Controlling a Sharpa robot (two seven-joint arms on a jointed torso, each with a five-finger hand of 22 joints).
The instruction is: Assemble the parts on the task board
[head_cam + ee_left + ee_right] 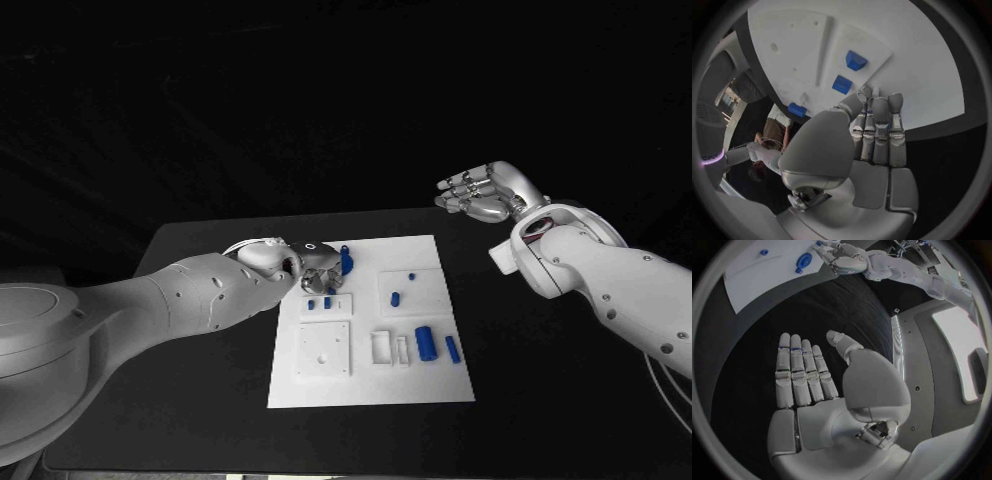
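Observation:
The white task board (pixel 368 375) lies in the middle of the black table. My left hand (pixel 307 266) hovers low over its far left corner, fingers bent and close together (pixel 877 131), nothing visible in the palm. A round blue part (pixel 343 261) sits right beside those fingers, also seen as the blue disc (pixel 804 261); I cannot tell whether they touch. Two small blue parts (pixel 319 302) stand just nearer, a blue cylinder (pixel 426 342) and a blue bar (pixel 453 348) lie near the right edge. My right hand (pixel 485 192) is raised off the board's far right, fingers close together and empty (pixel 807 375).
Small blue pegs (pixel 395 297) stand mid-board. A white square block (pixel 325 348) and white slotted frames (pixel 389 346) sit on the near half. Bare black table (pixel 562 400) surrounds the board. Small blue blocks (pixel 856 60) stand ahead of the left fingers.

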